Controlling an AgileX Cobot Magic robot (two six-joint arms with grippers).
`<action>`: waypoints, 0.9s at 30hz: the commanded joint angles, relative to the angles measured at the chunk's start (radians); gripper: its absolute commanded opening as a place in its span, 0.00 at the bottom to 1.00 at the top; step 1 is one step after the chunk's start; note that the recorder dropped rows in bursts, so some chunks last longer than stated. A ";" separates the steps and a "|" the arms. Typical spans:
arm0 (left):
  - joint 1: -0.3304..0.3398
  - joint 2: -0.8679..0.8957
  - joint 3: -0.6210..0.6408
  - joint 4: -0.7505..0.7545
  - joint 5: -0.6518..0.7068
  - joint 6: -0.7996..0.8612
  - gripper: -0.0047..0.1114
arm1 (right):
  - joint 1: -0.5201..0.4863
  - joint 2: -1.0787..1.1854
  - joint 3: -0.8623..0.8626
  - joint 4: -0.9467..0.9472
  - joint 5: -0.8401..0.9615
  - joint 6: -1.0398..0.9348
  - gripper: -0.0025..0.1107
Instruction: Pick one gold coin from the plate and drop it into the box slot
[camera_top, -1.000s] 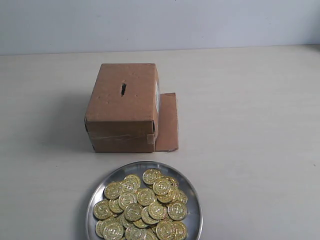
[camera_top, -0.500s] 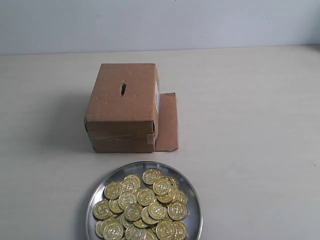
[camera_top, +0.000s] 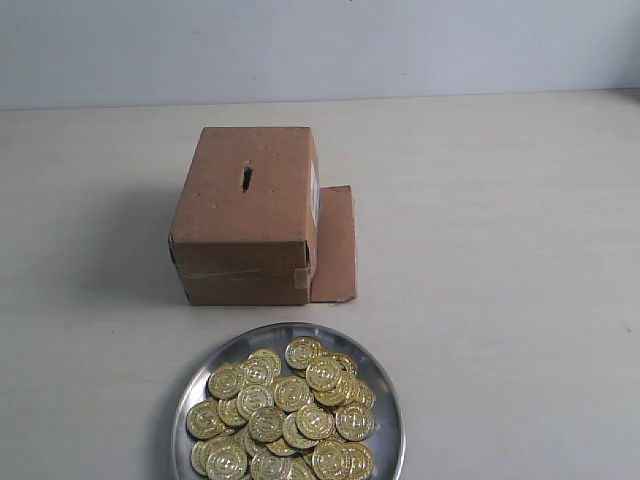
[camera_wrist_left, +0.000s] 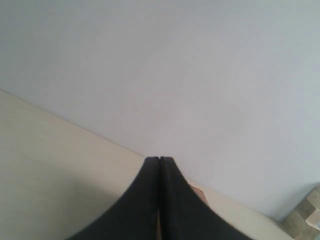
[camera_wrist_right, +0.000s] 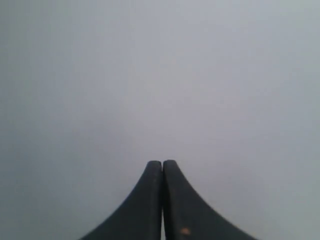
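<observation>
- In front of the box (camera_top: 245, 215), on the table (camera_top: 500, 250): shiny metal plate (camera_top: 232, 352) heaped with gold coins (camera_top: 285, 415); slot (camera_top: 246, 179) cut in the box's top.
- Left tool (camera_wrist_left: 159, 159) and right tool (camera_wrist_right: 162, 162): tips pressed together, holding nothing, away from the box.
- Likely step: reaching for a coin. Best to open first, pick a loose top coin, and pinch it by the rim for edge-on entry.
- No readable writing; coin embossing too small.

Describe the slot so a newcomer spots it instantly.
On the pale table, find the brown cardboard box standing beyond the silver plate of gold coins. On its top face sits the slot: a short dark slit with rough edges, the only dark opening in otherwise plain brown cardboard.
</observation>
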 joint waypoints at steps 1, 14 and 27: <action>-0.007 0.055 -0.019 -0.134 0.027 0.078 0.04 | 0.029 0.168 -0.187 -0.837 -0.248 0.704 0.02; -0.007 0.072 -0.019 -0.166 0.028 0.094 0.04 | 0.029 0.800 -0.505 -1.175 -0.777 1.008 0.02; -0.007 0.072 -0.019 -0.153 0.028 0.094 0.04 | 0.029 1.092 -0.555 -1.175 -0.667 0.815 0.02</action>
